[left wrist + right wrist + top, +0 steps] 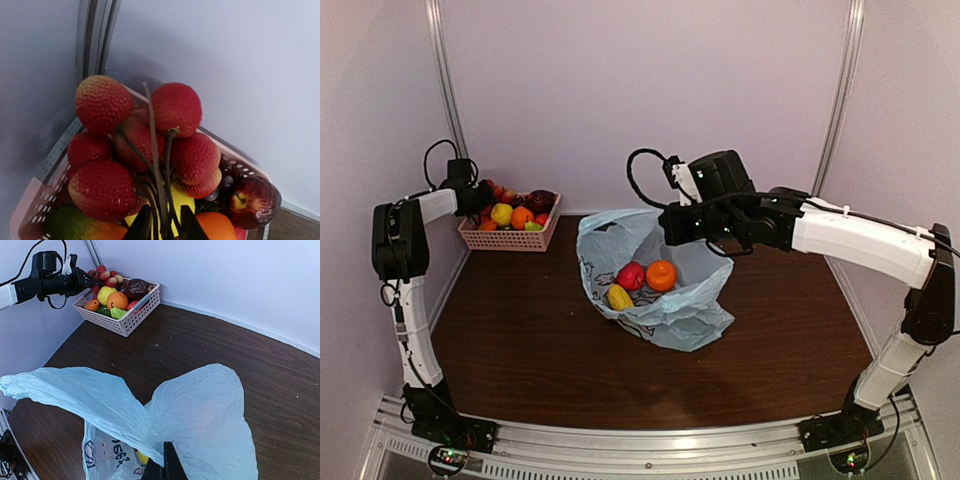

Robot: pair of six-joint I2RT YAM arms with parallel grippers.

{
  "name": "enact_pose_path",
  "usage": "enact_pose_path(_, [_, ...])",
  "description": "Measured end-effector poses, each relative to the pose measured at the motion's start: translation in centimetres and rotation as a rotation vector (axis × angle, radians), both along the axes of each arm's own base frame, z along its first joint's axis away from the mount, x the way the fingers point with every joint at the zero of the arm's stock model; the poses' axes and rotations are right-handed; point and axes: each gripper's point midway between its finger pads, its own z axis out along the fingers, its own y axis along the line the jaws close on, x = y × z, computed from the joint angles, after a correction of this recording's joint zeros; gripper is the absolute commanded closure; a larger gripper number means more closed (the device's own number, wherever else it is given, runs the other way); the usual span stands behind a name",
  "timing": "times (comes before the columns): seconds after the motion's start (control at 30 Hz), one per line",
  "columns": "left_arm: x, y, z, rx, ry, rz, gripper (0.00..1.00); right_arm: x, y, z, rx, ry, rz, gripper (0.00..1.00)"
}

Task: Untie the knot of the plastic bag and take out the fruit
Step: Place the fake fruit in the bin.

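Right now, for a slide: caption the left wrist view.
Left gripper above a pink basket, stems of a red berry bunch between its jaws.

Your plastic bag (pixel 200 410) looks thin, crinkled and translucent; berries (pixel 177 107) bumpy, matt; basket (pixel 125 322) probably plastic; table (pixel 200 345) dark wood-grain.

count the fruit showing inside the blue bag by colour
red fruit: 1
orange fruit: 1
yellow fruit: 1
total showing in the plastic bag: 3
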Motion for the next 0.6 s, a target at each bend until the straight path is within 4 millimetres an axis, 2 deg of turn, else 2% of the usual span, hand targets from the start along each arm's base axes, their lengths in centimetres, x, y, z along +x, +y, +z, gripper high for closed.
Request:
enact_pose_path(0.13, [-0.5, 0.0, -1.1, -0.005, 0.034, 0.005, 0.64, 0.0, 0.0, 0.0, -0.001, 0.0, 0.0, 1.0])
enact_pose_path(0.23, [-0.6, 0.1, -1.2, -0.002, 0.039, 0.01, 0.53, 0.0, 0.0, 0.0, -0.001, 0.0, 0.0, 1.0])
enact_pose_path(0.4, [-1.1, 0.3, -0.1, 0.012, 0.031, 0.022, 0.42, 0.0, 0.0, -0.2, -0.003, 0.003, 0.0, 1.0])
enact_pose_path(0.6, [-2.3, 0.7, 1.5, 0.035, 0.017, 0.042, 0.19, 0.0, 0.0, -0.4, -0.004, 0.003, 0.001, 1.0])
